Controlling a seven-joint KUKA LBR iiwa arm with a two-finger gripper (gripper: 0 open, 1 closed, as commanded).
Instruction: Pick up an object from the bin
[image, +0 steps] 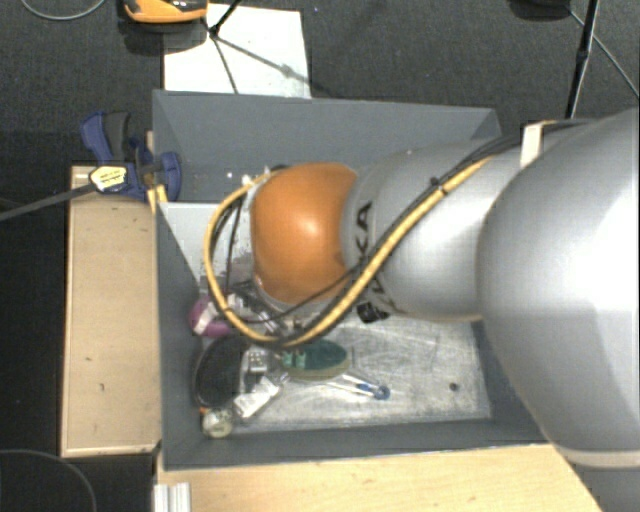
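Observation:
My gripper (246, 300) pokes out under the orange wrist cover, low over the bin's left side. Just left of it lies a small purple thing (204, 316). Below it sits a black rounded object (218, 368). A dark green oval thing (320, 357) lies right of the black one, partly under the cables. A white piece (256, 400) rests by the black object's lower edge.
A clear thin stick with a blue tip (362, 388) lies on the bin floor right of the white piece. A small pale round thing (217, 427) sits in the front left corner. The big arm covers the bin's right and back.

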